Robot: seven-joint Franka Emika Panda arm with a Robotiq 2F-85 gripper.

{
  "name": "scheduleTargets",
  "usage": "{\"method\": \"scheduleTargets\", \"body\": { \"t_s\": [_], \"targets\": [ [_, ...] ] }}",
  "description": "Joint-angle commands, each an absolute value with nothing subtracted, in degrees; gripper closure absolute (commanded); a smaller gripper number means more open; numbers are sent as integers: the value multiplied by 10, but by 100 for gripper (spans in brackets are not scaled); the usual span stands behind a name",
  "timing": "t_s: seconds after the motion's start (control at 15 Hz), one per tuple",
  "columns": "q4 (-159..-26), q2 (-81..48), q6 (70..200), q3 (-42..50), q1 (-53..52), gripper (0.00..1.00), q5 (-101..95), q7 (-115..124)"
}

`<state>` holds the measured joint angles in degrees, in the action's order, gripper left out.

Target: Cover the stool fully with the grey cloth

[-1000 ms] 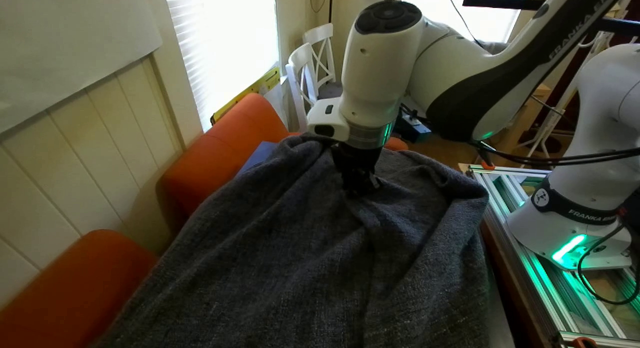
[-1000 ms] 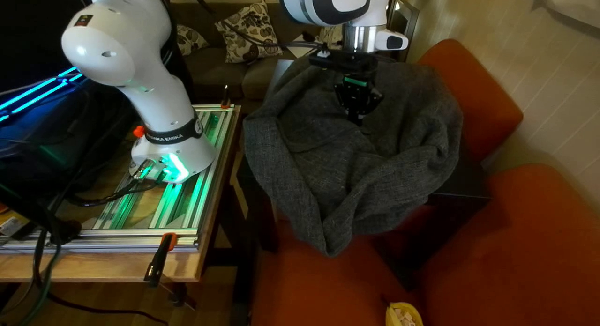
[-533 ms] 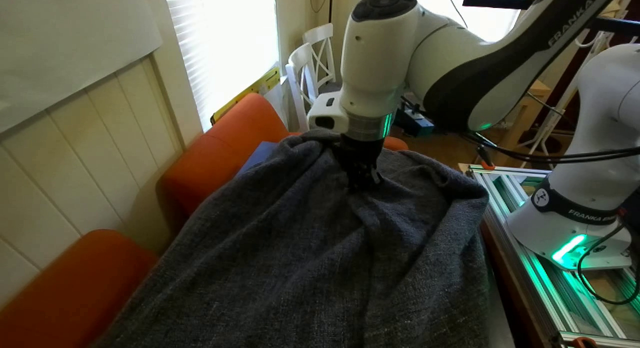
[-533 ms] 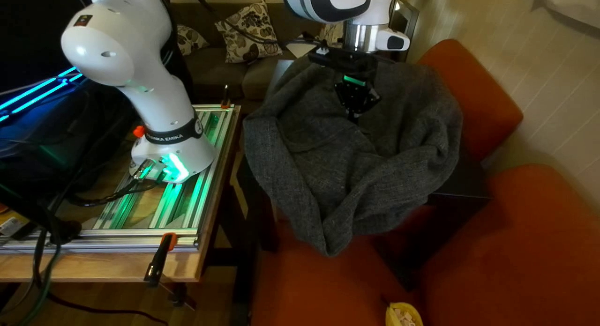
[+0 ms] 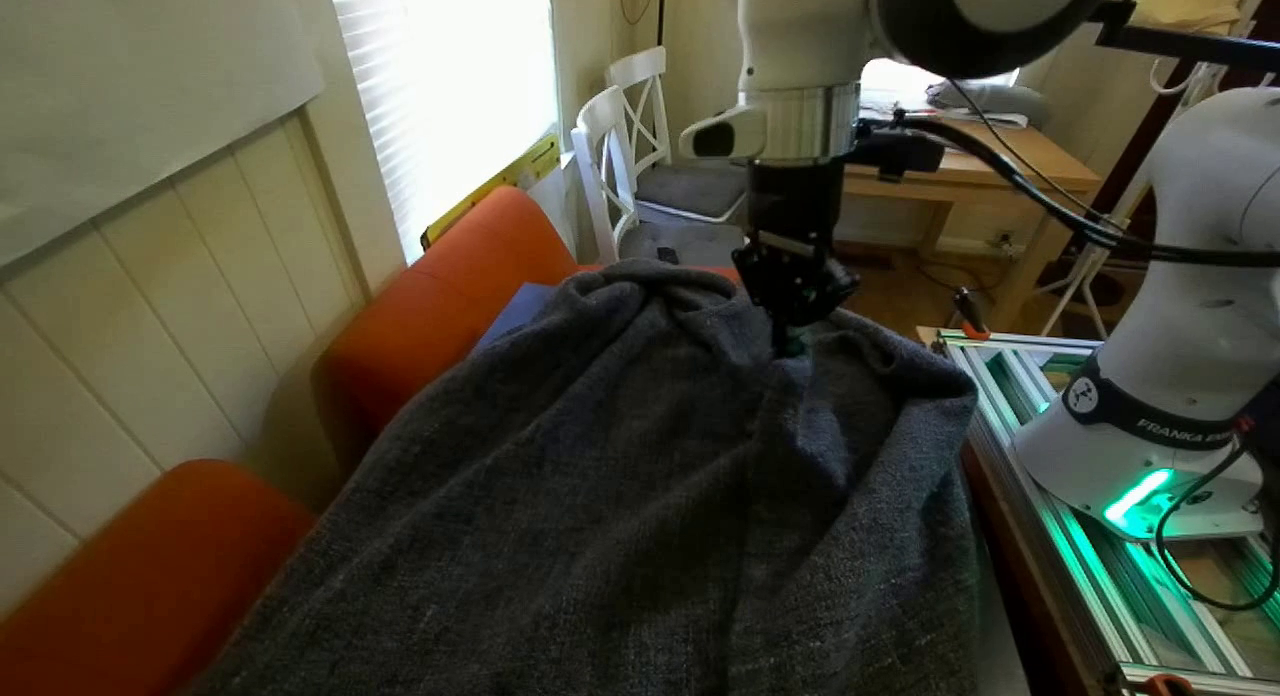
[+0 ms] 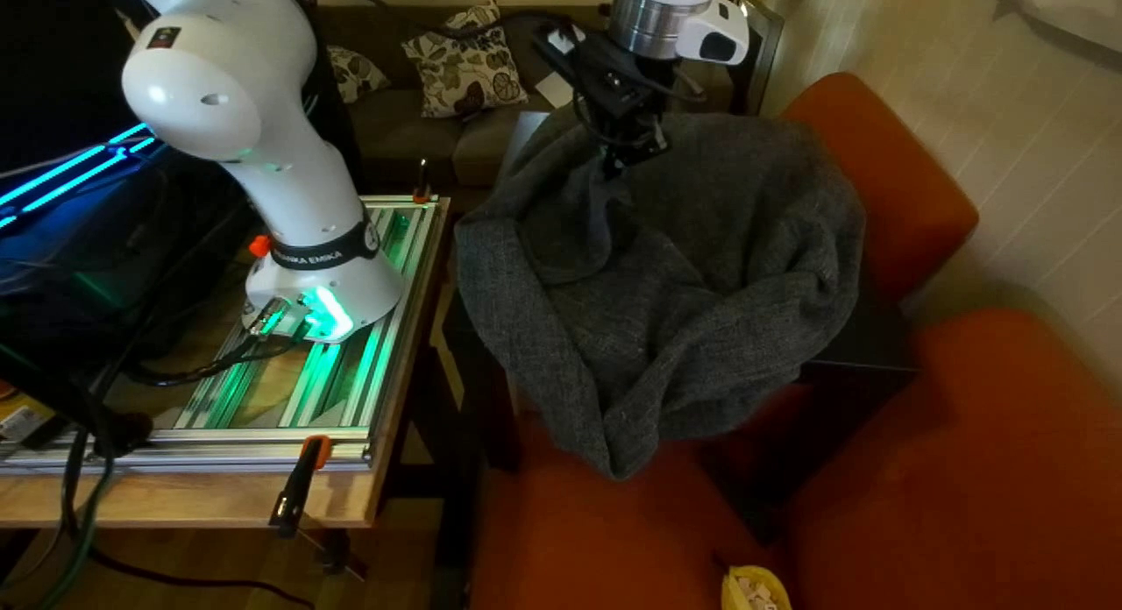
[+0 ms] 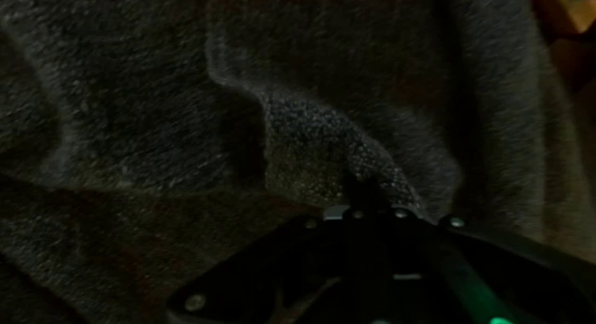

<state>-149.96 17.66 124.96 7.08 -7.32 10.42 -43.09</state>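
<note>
The grey cloth (image 5: pixel 580 496) is a large, dark, fuzzy blanket draped in folds over furniture; it also shows in the other exterior picture (image 6: pixel 684 329). My gripper (image 5: pixel 788 344) points down at the cloth's upper part in both exterior views (image 6: pixel 611 167). A raised fold runs up to the fingertips. In the wrist view the fingers (image 7: pixel 368 193) are close together on a ridge of the cloth (image 7: pixel 307 151), and the picture is very dark. No stool can be told apart; a black furniture corner (image 6: pixel 863 347) sticks out from under the cloth.
Orange padded seating (image 5: pixel 450 306) stands along the wall, also with a large seat (image 6: pixel 990 470) in front. The robot's base table (image 6: pixel 386 443) with clamps stands beside the cloth. A yellow bowl (image 6: pixel 756 584) lies on the orange seat. White chairs (image 5: pixel 610 146) stand behind.
My gripper has turned and moved toward the robot's base side, up from its earlier spot. A fold of the cloth is now raised at the fingertips; the rest of the cloth lies much the same.
</note>
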Motion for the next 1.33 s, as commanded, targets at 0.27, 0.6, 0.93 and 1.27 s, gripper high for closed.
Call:
{"method": "scheduleTargets", "body": {
  "t_s": [0.27,0.6,0.93,1.27],
  "targets": [
    [-1579,312,961,118,-57,99,165,-543],
    [-1584,253,839,131,-44,99,155,-596],
    [-1585,177,800,136,-10,99,147,-629],
    [-1586,85,837,127,20,71,126,-672]
  ]
}}
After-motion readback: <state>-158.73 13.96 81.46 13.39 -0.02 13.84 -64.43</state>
